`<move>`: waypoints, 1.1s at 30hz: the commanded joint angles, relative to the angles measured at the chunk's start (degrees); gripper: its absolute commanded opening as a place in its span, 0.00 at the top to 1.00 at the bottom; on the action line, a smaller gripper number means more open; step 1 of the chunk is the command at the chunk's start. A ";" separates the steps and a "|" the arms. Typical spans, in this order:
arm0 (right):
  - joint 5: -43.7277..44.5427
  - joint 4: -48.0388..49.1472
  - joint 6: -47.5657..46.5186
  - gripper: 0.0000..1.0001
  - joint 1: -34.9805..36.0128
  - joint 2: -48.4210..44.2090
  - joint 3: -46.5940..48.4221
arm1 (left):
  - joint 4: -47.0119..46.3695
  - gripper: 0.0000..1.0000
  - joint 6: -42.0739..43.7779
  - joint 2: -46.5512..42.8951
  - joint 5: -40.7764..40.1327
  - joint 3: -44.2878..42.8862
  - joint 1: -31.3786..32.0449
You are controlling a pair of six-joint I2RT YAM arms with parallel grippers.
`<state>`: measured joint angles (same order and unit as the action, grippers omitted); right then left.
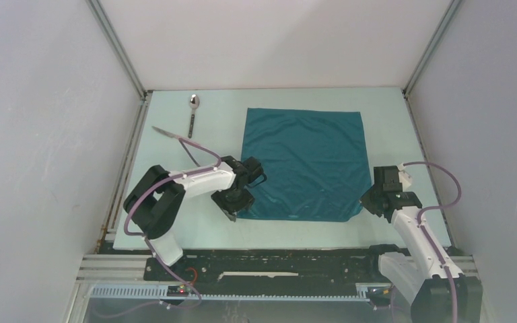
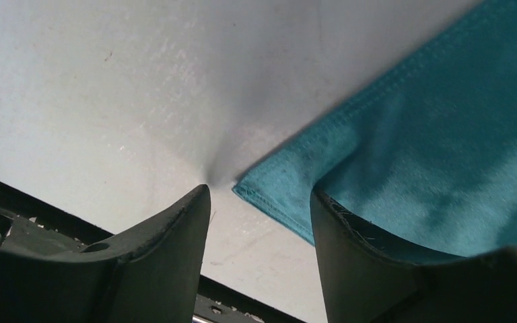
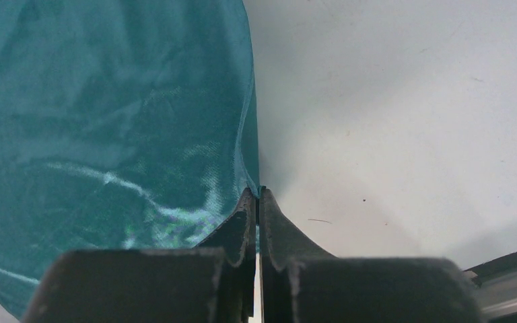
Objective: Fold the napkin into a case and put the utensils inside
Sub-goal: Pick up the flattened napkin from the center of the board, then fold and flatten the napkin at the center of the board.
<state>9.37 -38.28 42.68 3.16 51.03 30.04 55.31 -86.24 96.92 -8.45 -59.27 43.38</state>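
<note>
The teal napkin [image 1: 304, 161] lies spread out on the pale table, unfolded. My left gripper [image 1: 232, 212] is open at its near left corner. In the left wrist view the corner [image 2: 256, 192] lies between the two fingers, one finger [image 2: 350, 242] resting over the cloth. My right gripper [image 1: 365, 200] is shut on the napkin's near right edge; the right wrist view shows the fingertips [image 3: 246, 202] pinching the hem of the cloth [image 3: 108, 134]. The spoon [image 1: 193, 113] and the knife [image 1: 182, 140] lie at the far left of the table.
White walls enclose the table on three sides. The black rail [image 1: 276, 264] runs along the near edge in front of the arm bases. The knife's handle end lies close to the left arm's purple cable [image 1: 198, 149].
</note>
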 commanded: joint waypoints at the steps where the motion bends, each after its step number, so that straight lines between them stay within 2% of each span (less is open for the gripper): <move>1: 0.13 1.02 -0.76 1.00 0.45 -0.67 -0.24 | -1.84 0.37 -2.59 1.38 0.39 0.89 -0.45; 7: 0.21 1.02 -0.83 1.00 0.45 -0.69 -0.25 | -4.24 0.42 -2.46 1.65 0.41 2.54 -1.52; 12: 0.27 0.81 -0.67 1.00 0.40 -0.75 -0.20 | -10.21 0.53 -3.74 -0.05 1.15 7.12 -1.69; 19: 0.31 0.76 -0.70 1.00 0.71 -1.09 -0.25 | -14.25 0.66 -2.37 -1.65 0.28 8.99 -1.99; 21: 0.16 0.79 -0.69 1.00 0.83 -1.42 -0.25 | -15.01 0.73 -1.76 -2.09 0.12 9.16 -2.22; 26: -1.50 1.45 -1.52 1.00 1.34 -1.75 -0.25 | -14.92 0.84 1.24 -3.81 -2.14 7.89 -2.25; 29: -3.91 2.70 -3.01 1.00 0.88 -3.74 0.12 | -14.08 0.94 4.17 -5.71 -4.74 5.44 -2.34; 33: -7.17 3.80 -5.17 1.00 -2.56 -7.97 2.40 | -12.18 1.00 10.51 -9.25 -7.98 -0.07 -3.07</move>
<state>5.50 -37.17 40.56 3.11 47.13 30.04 42.76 -82.76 92.53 -9.54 -53.58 41.28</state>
